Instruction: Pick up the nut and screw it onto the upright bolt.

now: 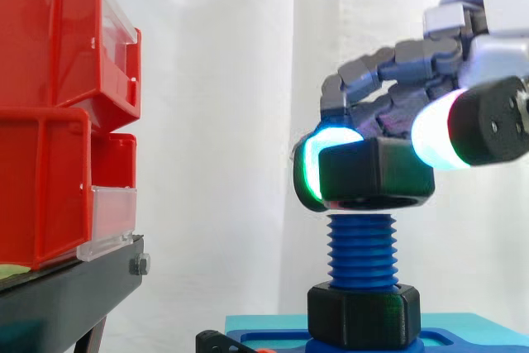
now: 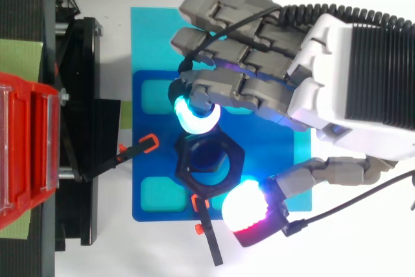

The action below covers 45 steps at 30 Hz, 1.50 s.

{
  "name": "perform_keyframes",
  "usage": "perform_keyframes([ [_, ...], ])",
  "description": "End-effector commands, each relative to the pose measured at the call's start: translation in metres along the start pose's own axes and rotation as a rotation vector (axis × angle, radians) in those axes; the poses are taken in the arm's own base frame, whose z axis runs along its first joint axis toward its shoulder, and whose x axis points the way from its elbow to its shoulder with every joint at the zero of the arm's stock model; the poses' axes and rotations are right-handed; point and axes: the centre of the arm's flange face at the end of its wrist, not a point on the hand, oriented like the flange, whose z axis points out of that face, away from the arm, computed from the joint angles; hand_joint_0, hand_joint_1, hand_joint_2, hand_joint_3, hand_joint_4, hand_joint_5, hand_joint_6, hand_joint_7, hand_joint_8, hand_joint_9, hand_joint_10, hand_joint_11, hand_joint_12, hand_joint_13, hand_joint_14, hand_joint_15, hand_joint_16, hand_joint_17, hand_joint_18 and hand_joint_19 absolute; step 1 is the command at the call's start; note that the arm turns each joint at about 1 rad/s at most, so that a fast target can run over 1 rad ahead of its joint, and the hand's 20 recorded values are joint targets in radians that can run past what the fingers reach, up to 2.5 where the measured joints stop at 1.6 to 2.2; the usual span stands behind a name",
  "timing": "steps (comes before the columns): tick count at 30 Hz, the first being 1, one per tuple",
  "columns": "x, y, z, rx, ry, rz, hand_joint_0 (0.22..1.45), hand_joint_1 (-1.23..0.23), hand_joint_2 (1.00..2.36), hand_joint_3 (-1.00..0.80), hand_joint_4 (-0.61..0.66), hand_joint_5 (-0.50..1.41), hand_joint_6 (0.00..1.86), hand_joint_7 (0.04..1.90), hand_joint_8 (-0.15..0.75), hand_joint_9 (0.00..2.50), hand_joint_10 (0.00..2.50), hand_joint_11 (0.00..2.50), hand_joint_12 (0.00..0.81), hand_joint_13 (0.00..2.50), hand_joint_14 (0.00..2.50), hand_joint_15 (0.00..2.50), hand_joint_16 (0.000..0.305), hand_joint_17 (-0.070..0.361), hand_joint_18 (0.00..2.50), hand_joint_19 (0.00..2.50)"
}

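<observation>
Nut [image 1: 376, 173], black and hexagonal, is held just above the tip of the upright blue bolt [image 1: 362, 250]. The hand [image 2: 337, 69] clamps it between the nearer white pad [image 1: 434, 131] and a green pad [image 1: 310, 167] behind, apparently ready for turning. Its bore axis stands nearly vertical, not yet in line with the bolt. The white curtain [image 1: 223, 80] hangs beyond.
</observation>
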Motion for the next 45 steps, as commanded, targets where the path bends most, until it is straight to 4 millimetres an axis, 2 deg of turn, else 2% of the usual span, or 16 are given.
perform_keyframes([
  [1,0.000,-0.001,0.004,-0.026,-0.056,0.016,0.52,-0.63,1.00,-0.50,0.21,-0.18,0.50,1.28,0.313,0.37,0.00,0.00,0.370,0.29,0.00,0.00,0.057,0.128,0.30,0.00],
  [26,-0.003,-0.016,0.004,-0.013,-0.047,-0.010,0.52,-0.62,1.00,-0.50,0.21,-0.18,0.50,1.28,0.314,0.37,0.00,0.00,0.369,0.30,0.00,0.00,0.056,0.127,0.30,0.00],
  [27,0.005,-0.022,0.005,-0.002,-0.025,-0.020,0.52,-0.62,1.00,-0.50,0.21,-0.18,0.50,1.28,0.314,0.37,0.00,0.00,0.368,0.30,0.00,0.00,0.056,0.127,0.30,0.00],
  [45,0.006,-0.019,0.005,-0.019,-0.017,-0.024,0.52,-0.62,1.00,-0.50,0.21,-0.18,0.50,1.28,0.314,0.38,0.00,0.00,0.368,0.31,0.00,0.00,0.056,0.127,0.30,0.00],
])
